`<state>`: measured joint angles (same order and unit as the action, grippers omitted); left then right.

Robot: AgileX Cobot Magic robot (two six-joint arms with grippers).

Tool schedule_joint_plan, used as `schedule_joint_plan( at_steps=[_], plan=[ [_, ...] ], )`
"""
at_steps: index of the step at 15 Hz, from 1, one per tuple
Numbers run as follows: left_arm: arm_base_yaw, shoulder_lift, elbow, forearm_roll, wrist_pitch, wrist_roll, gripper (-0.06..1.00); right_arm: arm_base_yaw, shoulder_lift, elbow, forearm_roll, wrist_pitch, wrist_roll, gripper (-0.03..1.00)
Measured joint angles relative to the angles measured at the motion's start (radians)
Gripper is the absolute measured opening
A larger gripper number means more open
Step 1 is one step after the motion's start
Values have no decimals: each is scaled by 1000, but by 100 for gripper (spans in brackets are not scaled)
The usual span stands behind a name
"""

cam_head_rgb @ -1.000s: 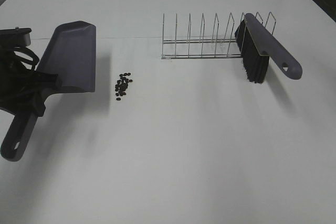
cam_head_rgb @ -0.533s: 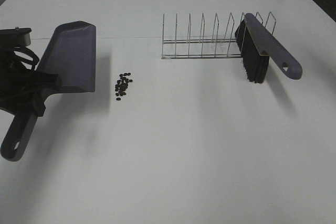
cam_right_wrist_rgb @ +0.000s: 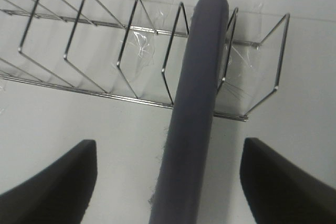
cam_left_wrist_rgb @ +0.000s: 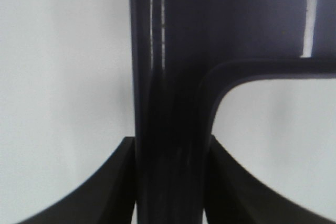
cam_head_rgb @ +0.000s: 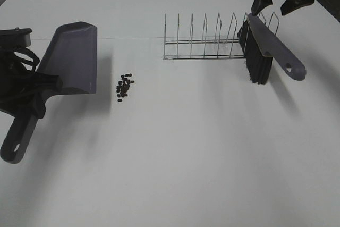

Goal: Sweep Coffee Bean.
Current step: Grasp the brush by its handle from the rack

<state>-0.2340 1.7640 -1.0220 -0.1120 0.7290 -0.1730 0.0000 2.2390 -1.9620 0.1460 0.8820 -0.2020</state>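
I saw the white desk (cam_head_rgb: 186,174) with the coffee bean (cam_head_rgb: 124,87) cluster lying just beside the grey dustpan (cam_head_rgb: 71,59), well apart from the wire rack (cam_head_rgb: 204,41). My left jaws were clamped on the dustpan's handle. My right jaws stood spread wide above the brush (cam_head_rgb: 268,46) leaning at the rack's right end.

My left gripper (cam_left_wrist_rgb: 170,153) is clamped on the dustpan handle (cam_left_wrist_rgb: 168,66), arm low at left; my right gripper (cam_head_rgb: 271,7) hangs far right, jaws spread wide.
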Motion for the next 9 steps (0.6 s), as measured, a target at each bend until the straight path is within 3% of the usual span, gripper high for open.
schedule_joint_plan(
  at_steps=[6, 9],
  plan=[
    [0, 0, 0, 0, 3, 0, 32, 0, 122, -13, -16, -1, 8, 64],
    [0, 0, 0, 2, 3, 0, 32, 0, 140, -13, -54, -3, 10, 56]
  ],
)
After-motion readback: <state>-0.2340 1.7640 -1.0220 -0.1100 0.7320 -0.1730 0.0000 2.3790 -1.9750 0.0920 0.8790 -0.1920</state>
